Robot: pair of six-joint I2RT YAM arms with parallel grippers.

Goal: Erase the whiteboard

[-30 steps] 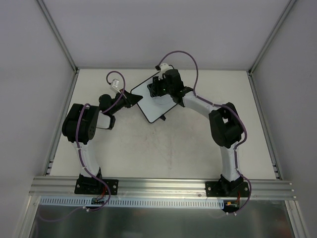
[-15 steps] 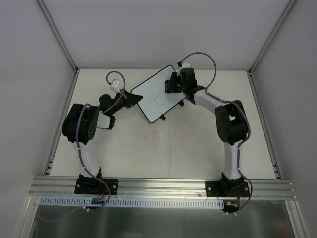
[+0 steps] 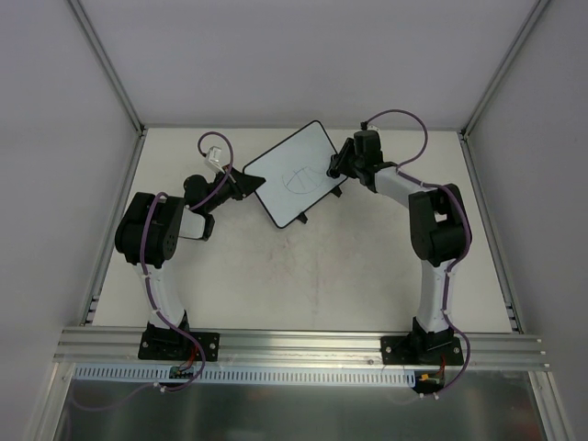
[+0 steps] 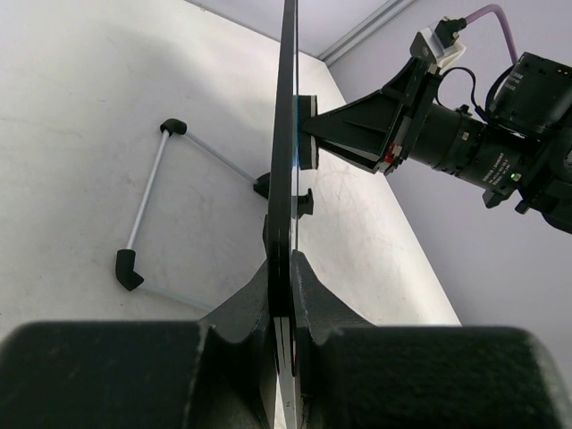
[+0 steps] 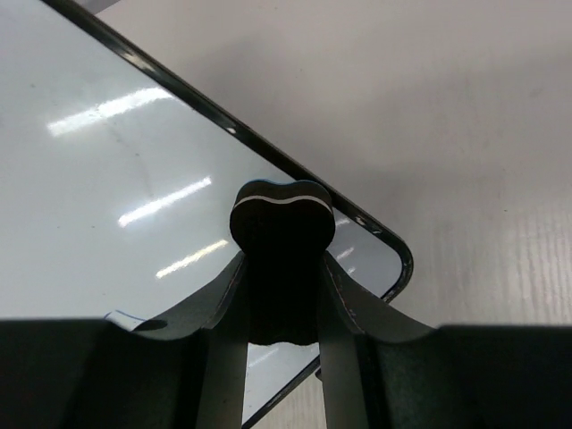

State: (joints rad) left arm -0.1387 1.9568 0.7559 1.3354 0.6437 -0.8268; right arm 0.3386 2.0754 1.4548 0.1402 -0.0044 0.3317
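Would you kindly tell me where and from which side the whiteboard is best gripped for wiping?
I'd take the whiteboard by the rim of its left corner, edge-on from the left, as the left gripper holds it: a flat panel, so jaws span only its thickness, leaving the face free for the eraser.

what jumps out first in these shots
A whiteboard sits at the far middle of the table, its left edge clamped in the left tool. The right tool pinches a small black eraser at the board's right edge; a thin pen loop shows mid-board.
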